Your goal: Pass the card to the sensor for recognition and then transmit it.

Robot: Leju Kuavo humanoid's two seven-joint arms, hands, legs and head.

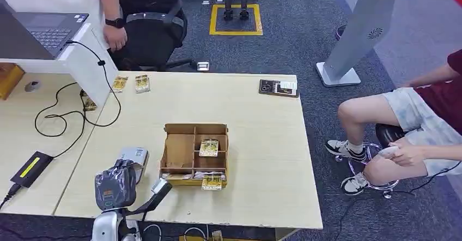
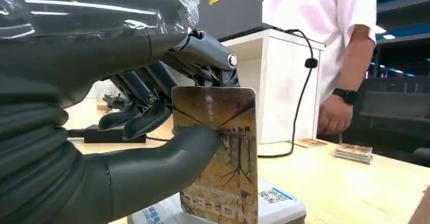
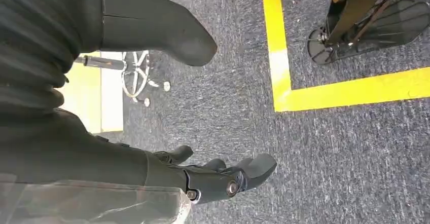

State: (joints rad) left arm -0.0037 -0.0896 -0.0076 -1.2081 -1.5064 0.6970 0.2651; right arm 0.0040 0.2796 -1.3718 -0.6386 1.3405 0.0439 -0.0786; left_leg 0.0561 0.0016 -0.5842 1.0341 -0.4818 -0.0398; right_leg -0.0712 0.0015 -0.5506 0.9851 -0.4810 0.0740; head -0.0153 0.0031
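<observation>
The card was held upright, pinched between thumb and fingers of the left hand, its lower edge directly over the sensor on the worktop, while the right hand hung loosely curled, grasping nothing.

floor: grey carpet, yellow tape square | furniture: light wood table; black office chair

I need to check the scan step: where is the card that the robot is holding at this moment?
The card is pinched in the left hand, upright just over the white sensor near the table's front left edge, left of the cardboard box.
</observation>
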